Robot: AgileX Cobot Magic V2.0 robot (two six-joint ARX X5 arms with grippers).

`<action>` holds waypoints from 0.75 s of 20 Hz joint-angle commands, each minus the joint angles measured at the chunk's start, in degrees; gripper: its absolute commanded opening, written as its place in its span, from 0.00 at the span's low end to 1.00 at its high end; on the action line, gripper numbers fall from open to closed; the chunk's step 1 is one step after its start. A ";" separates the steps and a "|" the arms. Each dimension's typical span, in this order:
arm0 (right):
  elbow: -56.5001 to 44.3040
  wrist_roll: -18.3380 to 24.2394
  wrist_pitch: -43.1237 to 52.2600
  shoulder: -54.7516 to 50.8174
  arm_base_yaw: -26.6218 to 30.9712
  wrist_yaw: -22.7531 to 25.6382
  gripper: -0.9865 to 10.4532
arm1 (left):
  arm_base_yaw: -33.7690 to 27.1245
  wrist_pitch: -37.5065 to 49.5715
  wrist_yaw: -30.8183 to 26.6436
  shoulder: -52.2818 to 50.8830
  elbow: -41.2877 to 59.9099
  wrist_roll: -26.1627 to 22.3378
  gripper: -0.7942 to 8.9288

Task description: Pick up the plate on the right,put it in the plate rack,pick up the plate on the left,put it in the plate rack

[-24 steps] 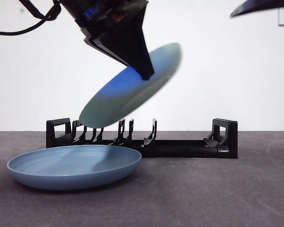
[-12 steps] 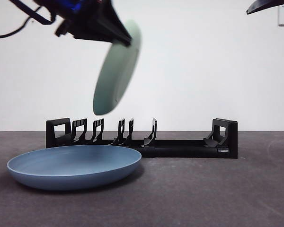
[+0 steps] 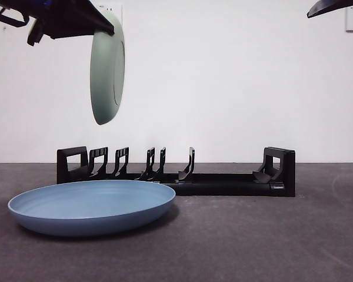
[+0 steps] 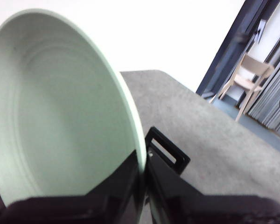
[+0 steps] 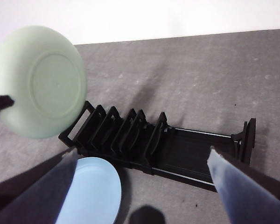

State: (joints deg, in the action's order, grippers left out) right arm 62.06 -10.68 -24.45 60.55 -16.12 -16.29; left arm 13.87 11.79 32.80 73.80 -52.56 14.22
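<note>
Green plate held on edge, high above the plate rack.
Left pincer clamps its rim; blue plate lies on the desk below; right pincer gapes wide.

The left gripper pinches the rim of the green plate; the plate rack lies just beyond the jaws.

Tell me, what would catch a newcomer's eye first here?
Most striking is the pale green plate hanging upright on its edge, high above the end of the black plate rack with the prongs, pinched at its rim by the left gripper. Next, the blue plate lying flat on the dark table in front of the rack. The right gripper waits open, up high.
</note>
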 commanded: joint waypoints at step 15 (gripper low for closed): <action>0.04 0.50 0.17 1.16 0.00 0.20 0.50 | -0.15 4.37 0.26 7.63 -0.44 1.01 0.07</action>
State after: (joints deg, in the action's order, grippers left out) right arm 62.06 -10.68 -24.45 61.34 -16.12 -16.29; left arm 13.76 15.16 32.97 80.79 -52.58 15.29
